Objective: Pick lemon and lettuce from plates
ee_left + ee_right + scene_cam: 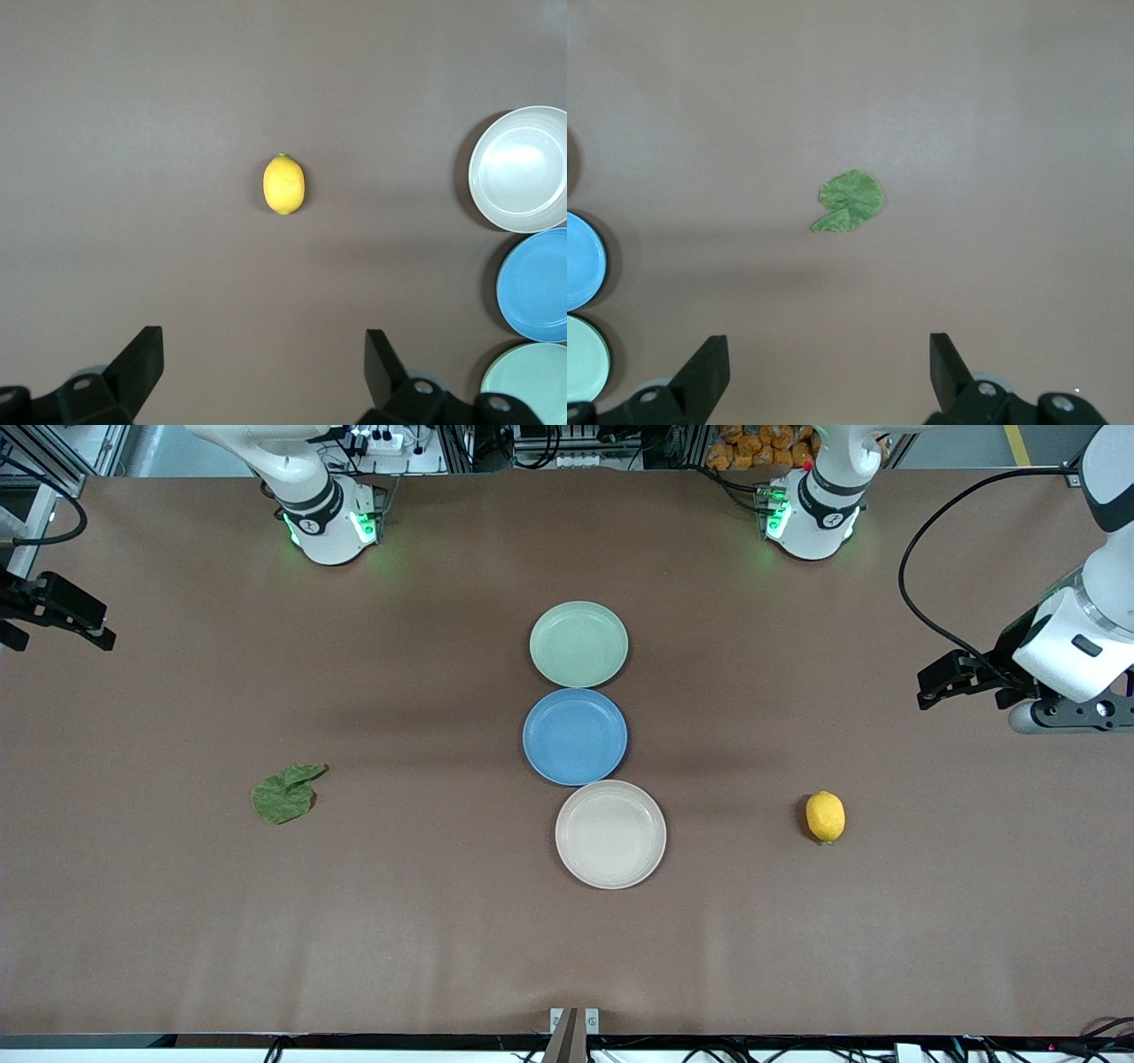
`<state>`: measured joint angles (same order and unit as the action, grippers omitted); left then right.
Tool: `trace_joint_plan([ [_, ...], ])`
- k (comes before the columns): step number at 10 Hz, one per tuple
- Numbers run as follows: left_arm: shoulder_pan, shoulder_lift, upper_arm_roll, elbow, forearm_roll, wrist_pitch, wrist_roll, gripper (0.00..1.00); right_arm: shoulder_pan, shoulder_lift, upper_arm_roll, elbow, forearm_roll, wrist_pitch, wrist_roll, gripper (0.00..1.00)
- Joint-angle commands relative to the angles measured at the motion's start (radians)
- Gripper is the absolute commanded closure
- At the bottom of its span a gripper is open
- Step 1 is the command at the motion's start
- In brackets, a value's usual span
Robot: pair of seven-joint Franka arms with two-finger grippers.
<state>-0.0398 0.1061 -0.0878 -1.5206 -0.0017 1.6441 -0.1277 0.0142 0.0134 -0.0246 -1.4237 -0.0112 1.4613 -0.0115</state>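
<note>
Lemon (825, 816) lies bare on table toward left arm's end, lettuce (284, 794) toward right arm's; left gripper (264, 372) and right gripper (829, 376) both spread wide, empty, plates (578, 644) empty.

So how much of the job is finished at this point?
It looks done: the lemon and lettuce lie on the table, and all three plates are bare. Nothing is in hand; the left gripper and right gripper hang open above them.
</note>
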Motion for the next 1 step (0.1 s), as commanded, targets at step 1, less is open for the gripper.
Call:
trace_joint_plan([
  [1,0.006,-0.002,0.0,0.004,-0.021,-0.01,0.019,0.0,-0.005,0.005,0.002,0.022,-0.013,-0.015,-0.016,0.0],
])
